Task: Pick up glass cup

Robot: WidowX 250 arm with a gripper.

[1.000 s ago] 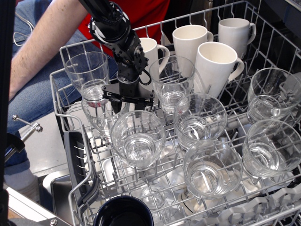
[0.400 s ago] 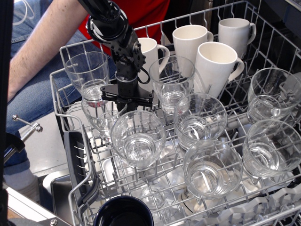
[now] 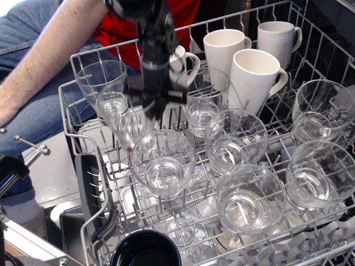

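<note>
My gripper [image 3: 148, 114] hangs from the dark arm at the upper left of the dishwasher rack [image 3: 83, 166], blurred by motion. It is shut on the rim of a clear glass cup [image 3: 123, 123], which is tilted and raised a little above its slot, between the back-left glass [image 3: 102, 83] and the front-left glass [image 3: 162, 162]. Several more clear glasses alike stand upright in the rack, such as one [image 3: 206, 100] just right of the gripper and one [image 3: 236, 138] in the middle.
White handled mugs [image 3: 252, 77] stand at the back of the rack, one [image 3: 180, 58] right behind the arm. A dark blue cup [image 3: 145, 249] sits at the front edge. A person's arm [image 3: 44, 61] and red shirt are behind the rack at left.
The gripper has risen and shifted slightly right. The glass cup at its fingers has come up out of its slot and tilted with it.
</note>
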